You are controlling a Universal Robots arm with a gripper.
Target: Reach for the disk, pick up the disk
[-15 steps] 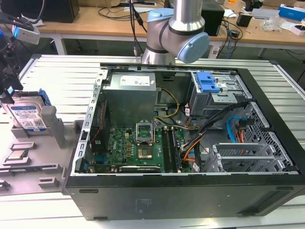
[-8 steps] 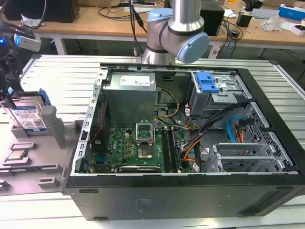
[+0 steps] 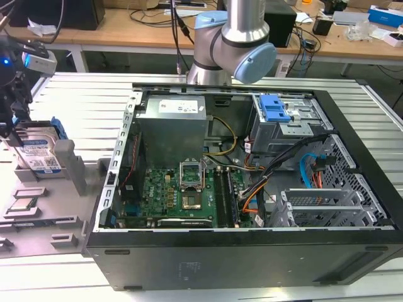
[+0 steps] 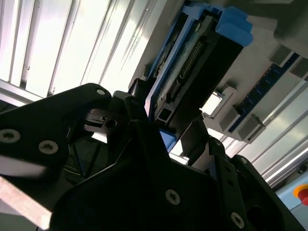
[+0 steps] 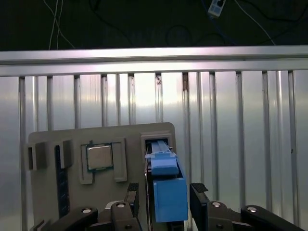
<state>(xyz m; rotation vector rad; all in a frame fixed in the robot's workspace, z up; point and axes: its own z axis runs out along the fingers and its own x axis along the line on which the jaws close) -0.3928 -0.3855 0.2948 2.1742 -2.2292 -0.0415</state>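
Note:
The disk point(image 3: 39, 151), silver with a white-and-blue label and a blue bracket, stands on edge in a slot of the grey holder point(image 3: 70, 165) at the exterior view's left. My gripper point(image 3: 14, 126) hangs right over it. In the first wrist view the disk's blue bracket point(image 5: 167, 185) sits between my two fingers, and the gripper point(image 5: 166, 198) is open, with a thin gap on one side. The second wrist view shows the disk's connector edge point(image 4: 190, 62) running between the black fingers point(image 4: 139, 103) of the gripper point(image 4: 168, 122).
A square silver CPU chip point(image 5: 99, 157) lies in a pocket of the grey holder point(image 5: 53, 139), beside the disk's slot. An open computer case point(image 3: 252, 170) fills the middle of the ribbed metal table point(image 3: 75, 88). The arm's base point(image 3: 233, 44) rises behind the case.

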